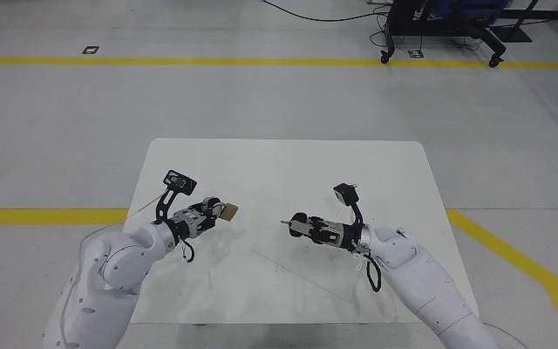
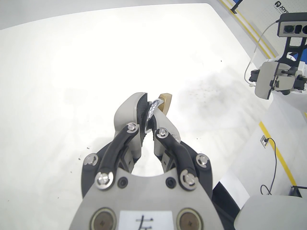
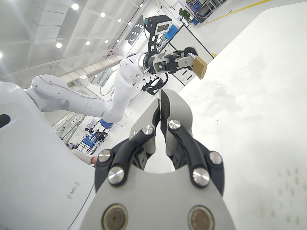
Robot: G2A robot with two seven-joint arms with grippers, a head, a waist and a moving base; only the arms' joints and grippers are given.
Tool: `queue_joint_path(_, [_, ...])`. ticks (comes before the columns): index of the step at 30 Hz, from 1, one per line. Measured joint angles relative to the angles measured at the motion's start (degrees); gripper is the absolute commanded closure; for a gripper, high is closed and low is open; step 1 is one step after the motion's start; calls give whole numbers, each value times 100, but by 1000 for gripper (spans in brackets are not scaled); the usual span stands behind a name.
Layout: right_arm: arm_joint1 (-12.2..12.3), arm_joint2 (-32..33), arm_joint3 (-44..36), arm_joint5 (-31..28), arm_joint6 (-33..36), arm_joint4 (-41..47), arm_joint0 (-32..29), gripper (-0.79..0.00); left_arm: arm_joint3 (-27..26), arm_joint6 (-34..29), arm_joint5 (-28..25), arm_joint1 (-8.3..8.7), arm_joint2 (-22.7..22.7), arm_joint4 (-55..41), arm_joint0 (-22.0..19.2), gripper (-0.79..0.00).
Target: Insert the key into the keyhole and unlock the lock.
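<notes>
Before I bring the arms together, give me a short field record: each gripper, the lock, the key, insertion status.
left gripper: shut on padlock shackle, held over table
right gripper: shut on key, thin tip pointing at padlock
gap: key and padlock apart, facing each other
insertion: not yet done

The table (image 1: pixel 288 166) is white, with rounded corners, and it stands on a pale grey floor (image 1: pixel 261 96) marked with yellow lines (image 1: pixel 174 60). Its top is smooth and bright. On the surface there are some small dark specks (image 2: pixel 221 60) and a greyish smudged patch (image 2: pixel 211 89). On the robot's side, faint straight lines (image 1: pixel 296 272) cross the top. Perhaps a thin clear sheet lies there, but I cannot tell for sure.
</notes>
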Motion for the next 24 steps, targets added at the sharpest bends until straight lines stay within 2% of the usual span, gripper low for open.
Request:
queue_joint_path(2, [0,0,0,0,0,0,0,0,198,122,-67,-44,87,-602,-126,0])
queue_joint_path(3, [-4,-13,-17,13,-13,12,-9,0,390,47,-100,-70,158,-1224,-285,0])
queue_joint_path(6, [-60,-212,-196,207,-149,125,-5,0,912,-343,-28,-141,403,-3018,-795,0])
queue_joint_path(9, [-141,-470,-229,374,-219,202,151,0,1459,-707,94,-199,684,-4374,-1326,0])
queue_joint_path(12, [-222,-689,-189,493,-250,244,359,0,1867,-878,113,-263,980,-4704,-1719,0])
queue_joint_path(15, [-281,-808,-213,532,-322,270,513,0,2180,-1021,-53,-286,1084,-4878,-1927,0])
queue_joint_path(20, [-316,-833,-383,231,-336,585,586,0,2371,-1271,-213,-232,860,-5150,-1784,0])
queue_joint_path(24, [-343,-704,-299,-141,-565,713,700,0,2330,-1789,-260,-169,690,-5435,-1571,0])
